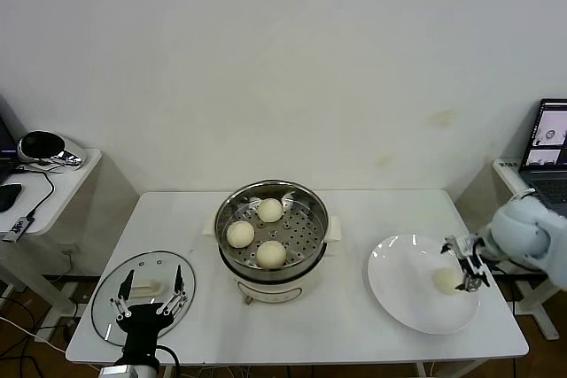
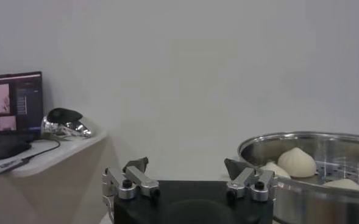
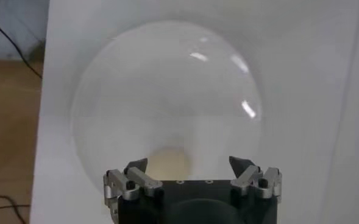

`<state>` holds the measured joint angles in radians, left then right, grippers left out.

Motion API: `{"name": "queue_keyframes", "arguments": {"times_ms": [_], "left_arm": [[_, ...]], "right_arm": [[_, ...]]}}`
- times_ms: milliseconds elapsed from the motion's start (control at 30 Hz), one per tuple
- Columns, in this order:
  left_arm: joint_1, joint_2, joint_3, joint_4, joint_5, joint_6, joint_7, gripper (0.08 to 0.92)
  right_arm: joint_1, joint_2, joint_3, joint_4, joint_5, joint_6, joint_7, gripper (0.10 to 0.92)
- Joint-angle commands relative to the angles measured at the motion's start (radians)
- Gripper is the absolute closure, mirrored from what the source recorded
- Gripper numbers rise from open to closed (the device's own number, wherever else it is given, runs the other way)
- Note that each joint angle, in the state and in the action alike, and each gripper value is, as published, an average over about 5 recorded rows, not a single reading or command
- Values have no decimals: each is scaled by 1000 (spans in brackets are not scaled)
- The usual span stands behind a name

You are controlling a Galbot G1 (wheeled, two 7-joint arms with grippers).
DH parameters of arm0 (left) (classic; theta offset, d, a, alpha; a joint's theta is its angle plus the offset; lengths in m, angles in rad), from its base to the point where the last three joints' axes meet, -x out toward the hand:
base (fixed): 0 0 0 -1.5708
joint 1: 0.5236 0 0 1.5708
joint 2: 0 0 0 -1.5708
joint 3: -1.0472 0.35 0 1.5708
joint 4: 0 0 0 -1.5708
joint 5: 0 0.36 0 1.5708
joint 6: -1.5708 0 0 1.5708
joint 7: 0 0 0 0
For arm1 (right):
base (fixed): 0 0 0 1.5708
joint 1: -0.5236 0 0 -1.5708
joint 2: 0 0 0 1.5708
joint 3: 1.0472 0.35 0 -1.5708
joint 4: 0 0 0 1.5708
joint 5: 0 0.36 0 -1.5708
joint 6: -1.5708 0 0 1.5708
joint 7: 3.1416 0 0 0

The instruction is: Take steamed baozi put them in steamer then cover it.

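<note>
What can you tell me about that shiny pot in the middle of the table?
The steamer is a round pot of polished metal on a white base, standing upright at the table's middle. It is uncovered. Inside sits a perforated tray holding three cream-white buns, spaced apart. Its glass lid lies flat on the table to the robot's left. No gripper touches the pot.
</note>
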<state>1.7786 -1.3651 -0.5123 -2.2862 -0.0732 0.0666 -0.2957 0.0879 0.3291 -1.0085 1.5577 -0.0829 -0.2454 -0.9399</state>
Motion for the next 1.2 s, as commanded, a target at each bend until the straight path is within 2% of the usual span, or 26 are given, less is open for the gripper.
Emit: {"name": "queue_keyframes", "arguments": {"times_ms": [33, 733, 1067, 1200], "left_arm": [[4, 1, -3, 0, 1, 0, 0, 177], [-11, -3, -6, 10, -3, 0, -2, 177], [-8, -3, -6, 6, -3, -2, -2, 177], [-6, -3, -6, 4, -3, -3, -2, 177]], "right_arm": [[-321, 42, 277, -138, -60, 0, 15, 203], [-332, 132, 307, -239, -88, -13, 38, 213], [-321, 151, 310, -239, -80, -23, 41, 380], [-306, 144, 308, -224, -74, -24, 35, 421]]}}
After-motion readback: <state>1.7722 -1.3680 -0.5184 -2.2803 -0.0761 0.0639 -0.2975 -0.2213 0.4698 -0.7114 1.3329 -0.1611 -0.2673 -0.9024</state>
